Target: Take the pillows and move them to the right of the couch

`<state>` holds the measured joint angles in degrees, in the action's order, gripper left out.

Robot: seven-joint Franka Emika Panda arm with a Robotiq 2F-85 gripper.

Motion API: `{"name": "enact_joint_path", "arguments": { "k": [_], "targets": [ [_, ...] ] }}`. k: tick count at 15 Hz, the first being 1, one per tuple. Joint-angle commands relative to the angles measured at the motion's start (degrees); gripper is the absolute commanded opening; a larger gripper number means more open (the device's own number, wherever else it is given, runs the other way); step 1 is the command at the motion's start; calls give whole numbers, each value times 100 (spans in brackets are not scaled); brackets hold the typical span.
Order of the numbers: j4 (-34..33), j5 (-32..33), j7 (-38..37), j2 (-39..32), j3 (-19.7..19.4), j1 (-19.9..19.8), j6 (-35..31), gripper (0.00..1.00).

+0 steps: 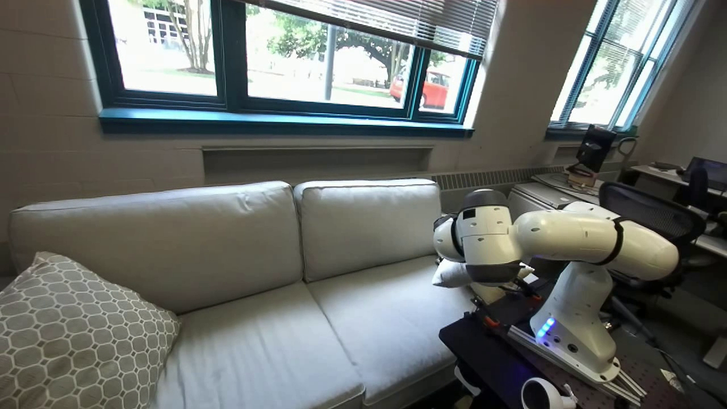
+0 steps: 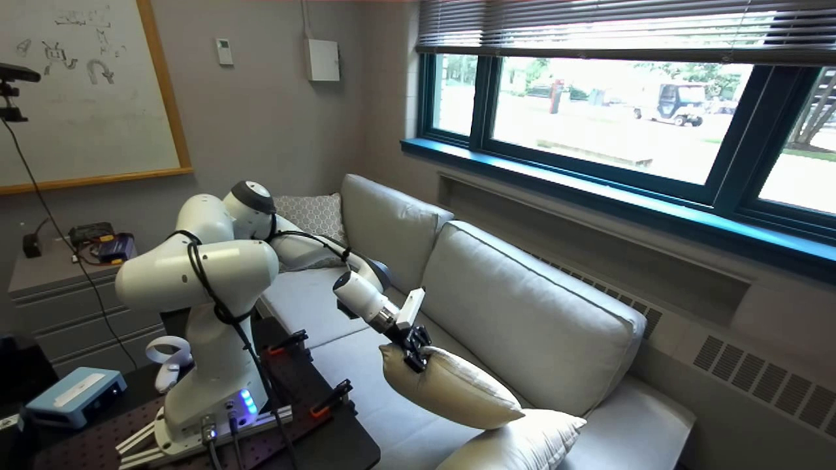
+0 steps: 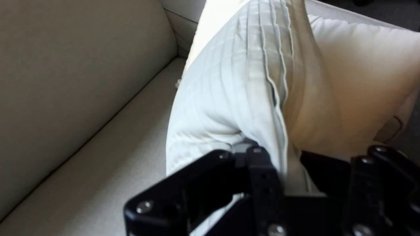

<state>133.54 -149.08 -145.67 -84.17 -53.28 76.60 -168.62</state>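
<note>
My gripper (image 2: 415, 356) is shut on the edge of a white pillow (image 2: 454, 388). The pillow is tilted above the seat of the couch (image 2: 535, 307), its far corner against or just over the other white pillow (image 2: 522, 444). In the wrist view the fingers (image 3: 288, 164) pinch the held pillow (image 3: 216, 98), which bunches between them. The other pillow (image 3: 367, 65) shows behind it at the right. In an exterior view a pillow corner (image 1: 451, 274) shows beside the arm over the couch (image 1: 244, 335); the gripper is hidden there behind the arm.
A larger grey patterned pillow (image 1: 85, 335) lies at the couch end away from the white pillows. The robot's dark table (image 1: 471, 346), with clamps on its edge, stands in front of the couch. The couch back cushions (image 1: 369, 221) line the wall side.
</note>
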Motion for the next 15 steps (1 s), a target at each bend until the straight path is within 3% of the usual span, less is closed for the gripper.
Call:
{"name": "enact_joint_path", "arguments": {
  "k": [1, 6, 8, 15],
  "targets": [
    [-430, 1, 707, 1, -177, 43, -456, 4],
    [-857, 2, 1555, -3, -398, 2, -630, 4],
    [-902, 7, 2218, 23, -556, 41, -452, 4],
    [-1156, 11, 4480, -6, -499, -388, 1075, 2]
  ]
}}
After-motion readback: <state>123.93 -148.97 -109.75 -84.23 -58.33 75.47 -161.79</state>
